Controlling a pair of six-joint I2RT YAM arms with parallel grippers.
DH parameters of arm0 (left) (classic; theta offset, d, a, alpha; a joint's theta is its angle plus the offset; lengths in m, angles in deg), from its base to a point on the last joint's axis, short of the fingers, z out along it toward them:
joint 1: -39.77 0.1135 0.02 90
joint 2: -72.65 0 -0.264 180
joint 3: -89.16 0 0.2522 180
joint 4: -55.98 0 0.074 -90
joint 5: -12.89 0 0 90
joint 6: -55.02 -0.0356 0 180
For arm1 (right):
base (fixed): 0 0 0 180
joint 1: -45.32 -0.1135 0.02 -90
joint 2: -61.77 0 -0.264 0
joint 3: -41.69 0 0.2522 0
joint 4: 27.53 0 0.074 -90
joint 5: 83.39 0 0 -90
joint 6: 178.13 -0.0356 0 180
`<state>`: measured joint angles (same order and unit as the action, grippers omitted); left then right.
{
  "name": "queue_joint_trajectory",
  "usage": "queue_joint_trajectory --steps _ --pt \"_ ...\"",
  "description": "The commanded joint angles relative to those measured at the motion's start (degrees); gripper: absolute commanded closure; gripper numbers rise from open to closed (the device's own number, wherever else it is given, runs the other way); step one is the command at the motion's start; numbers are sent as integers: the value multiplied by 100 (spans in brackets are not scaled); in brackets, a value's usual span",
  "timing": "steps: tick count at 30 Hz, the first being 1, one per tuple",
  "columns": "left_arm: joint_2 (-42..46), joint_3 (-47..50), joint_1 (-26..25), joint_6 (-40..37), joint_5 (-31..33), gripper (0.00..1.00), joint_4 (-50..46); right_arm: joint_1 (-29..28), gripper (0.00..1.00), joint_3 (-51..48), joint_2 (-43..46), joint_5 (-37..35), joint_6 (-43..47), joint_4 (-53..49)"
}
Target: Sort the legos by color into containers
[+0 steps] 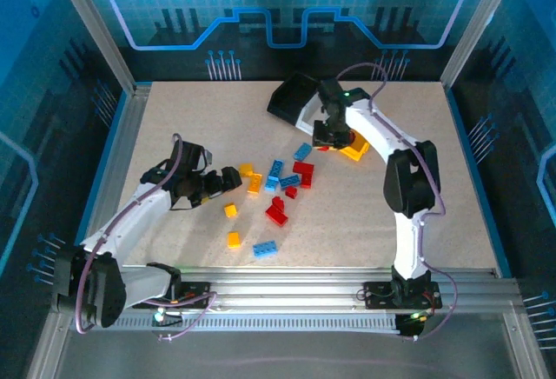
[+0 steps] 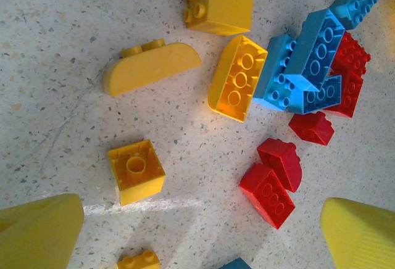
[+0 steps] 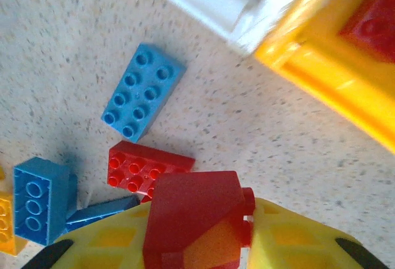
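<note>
Red, blue and yellow legos (image 1: 278, 189) lie scattered mid-table. My right gripper (image 1: 325, 139) hangs just above the table beside the white container (image 1: 306, 121) and the yellow container (image 1: 356, 149). It is shut on a red sloped lego (image 3: 192, 216), held between the yellow fingers (image 3: 290, 238). A red lego (image 3: 375, 17) lies inside the yellow container (image 3: 321, 59). The black container (image 1: 291, 96) stands tilted at the back. My left gripper (image 2: 200, 223) is open over bare table between a yellow square lego (image 2: 136, 171) and two red legos (image 2: 274, 182).
Below the right gripper lie a blue lego (image 3: 143, 91) and a flat red lego (image 3: 147, 165). A yellow rounded lego (image 2: 151, 66) and a blue-red cluster (image 2: 315, 65) lie ahead of the left gripper. A raised frame borders the table (image 1: 452, 222).
</note>
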<state>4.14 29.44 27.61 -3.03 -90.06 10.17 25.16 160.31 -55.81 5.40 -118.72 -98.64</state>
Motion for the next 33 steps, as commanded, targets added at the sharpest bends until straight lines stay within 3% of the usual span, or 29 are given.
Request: queue_joint_trajectory --steps 1,10,17,27,33 --pt "55 18 39 179 -142 1 84 508 66 -76 157 3 39 -58" --pt "-18 -17 32 220 -138 1 76 1200 64 169 -298 7 186 -75" --pt "-18 -12 30 238 -111 1 8 1311 50 473 -625 9 167 -148" --pt "-62 -26 32 219 9 1 -60 1180 42 275 -168 -9 211 -156" --pt "-384 -400 27 -129 467 1 -609 599 40 -384 456 227 246 10"
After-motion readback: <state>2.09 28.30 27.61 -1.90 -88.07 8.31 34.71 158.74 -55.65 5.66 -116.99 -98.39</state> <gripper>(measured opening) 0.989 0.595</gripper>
